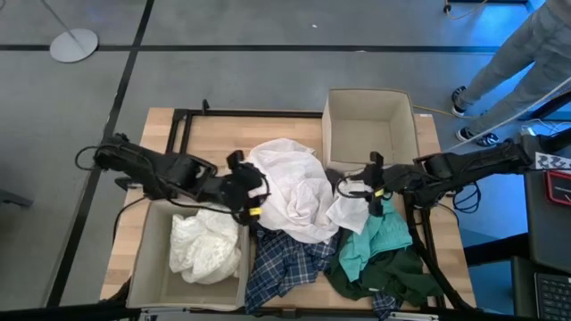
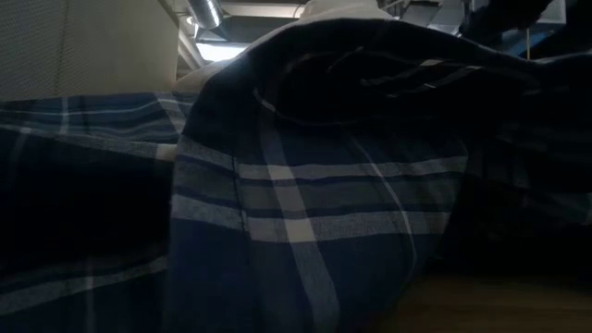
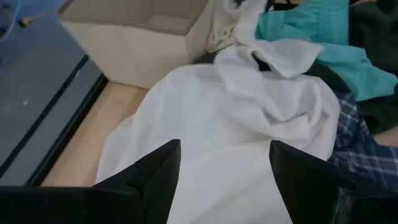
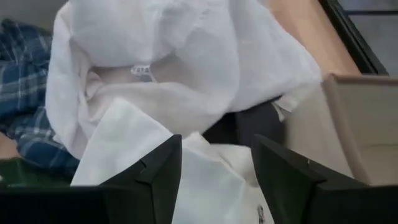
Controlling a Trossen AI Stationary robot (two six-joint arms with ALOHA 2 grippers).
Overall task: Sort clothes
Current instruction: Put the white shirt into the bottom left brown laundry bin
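- A large white garment (image 1: 294,187) is lying in a loose heap at the middle of the table (image 1: 161,134), draping over the plaid shirt (image 1: 285,263), with the teal garment (image 1: 370,241) and the dark green garment (image 1: 393,276) beside it toward the right arm's side.
- Another white garment (image 1: 207,248) is already sitting crumpled inside the near bin (image 1: 147,259); the far bin (image 1: 370,125) is holding nothing visible.
- The cloth is looking light, limp and thin, so it will likely be sagging and trailing when lifted; a raised fold or bunched ridge seems a better hold than a flat spread, and lower layers could be dragging along.
- The left gripper (image 3: 224,165) is hovering over the white heap's edge, fingers spread wide with nothing between them.
- The right gripper (image 4: 217,162) is hanging over the heap's other edge beside the far bin, fingers likewise parted and empty.
- The high view is giving the whole layout and both bins; the wrist views are showing the folds and a dark grey piece (image 4: 252,127) tucked under the white, while the low view is being blocked by plaid cloth.
- A person's legs (image 1: 517,62) are showing beyond the table's far right corner.
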